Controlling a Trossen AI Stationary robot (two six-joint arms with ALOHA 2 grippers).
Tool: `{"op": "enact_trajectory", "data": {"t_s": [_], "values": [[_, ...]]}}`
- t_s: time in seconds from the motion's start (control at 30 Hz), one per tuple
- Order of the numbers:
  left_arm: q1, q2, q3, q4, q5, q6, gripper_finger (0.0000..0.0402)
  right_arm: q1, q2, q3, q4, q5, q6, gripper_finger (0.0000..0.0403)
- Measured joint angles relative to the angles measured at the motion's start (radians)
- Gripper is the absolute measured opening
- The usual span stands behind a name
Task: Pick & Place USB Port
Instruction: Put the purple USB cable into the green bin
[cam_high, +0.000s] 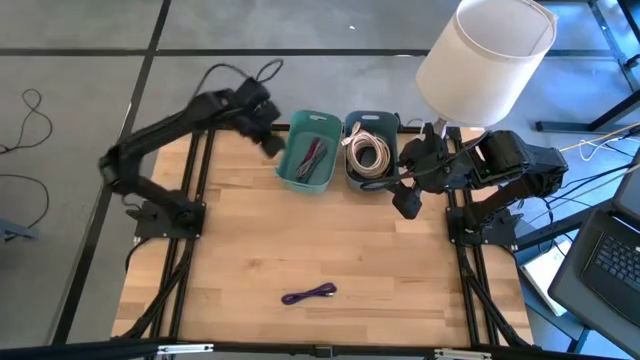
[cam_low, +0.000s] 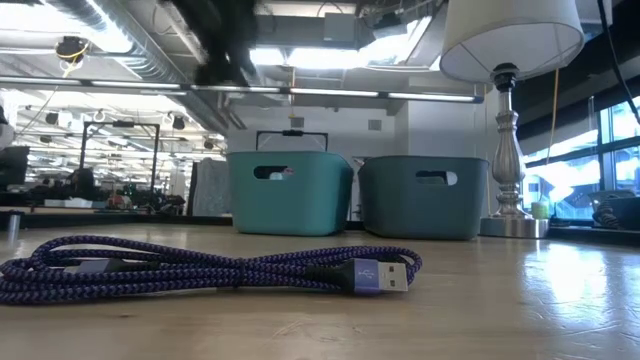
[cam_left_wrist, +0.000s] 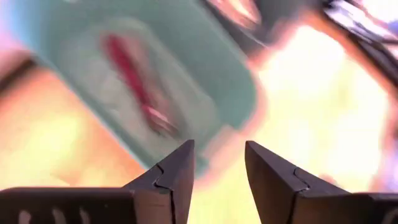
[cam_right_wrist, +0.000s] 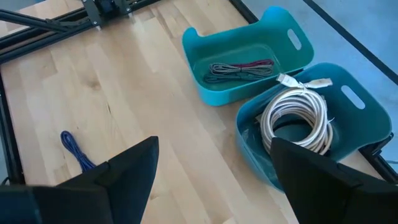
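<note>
- Since the purple cable (cam_high: 308, 293) lies alone on the table's near middle, long axis running left to right, both my grippers are well away from it.
- My left gripper (cam_high: 268, 128), jaws partly parted and empty, hangs beside the teal bin (cam_high: 309, 150), probably slightly nearer.
- My right gripper (cam_high: 407, 200) waits wide, empty, by the dark bin (cam_high: 372, 150).

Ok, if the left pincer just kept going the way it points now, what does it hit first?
Most likely the teal bin: the left pincer, jaws apart and empty, aims at its rim. The view is blurred, so depth is uncertain.
</note>
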Motion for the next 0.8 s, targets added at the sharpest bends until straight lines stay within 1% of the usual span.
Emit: {"op": "enact_trajectory", "data": {"t_s": [0.07,0.13,0.27,0.33,0.43,0.57,0.67,0.8], "values": [[-0.068,-0.075,0.0,-0.08,0.054,-0.002,0.0132,0.0,0.0,0.0,0.0,0.002,-0.013,0.0312],[-0.167,-0.132,0.0,-0.138,0.053,-0.026,0.0132,0.0,0.0,0.0,0.001,0.013,-0.026,0.0312],[-0.414,-0.179,0.0,-0.123,0.007,-0.092,0.0134,0.0,0.0,0.0,0.009,0.034,-0.051,0.0312],[-0.547,-0.176,0.0,-0.099,-0.058,-0.12,0.0134,0.0,0.0,0.0,0.011,0.034,-0.051,0.0312],[-0.714,-0.139,0.0,-0.063,-0.176,-0.12,0.0132,0.0,0.0,0.0,0.012,0.034,-0.05,0.0312],[-0.876,-0.043,0.0,0.02,-0.315,-0.121,0.0132,0.0,0.0,0.0,0.012,0.034,-0.049,0.0312],[-0.944,0.05,0.0,0.078,-0.327,-0.139,0.0134,0.0,0.0,0.0,0.012,0.034,-0.049,0.0312],[-0.988,0.192,0.0,0.105,-0.286,-0.2,0.0132,0.0,0.0,0.0,0.012,0.034,-0.055,0.0312]]}}
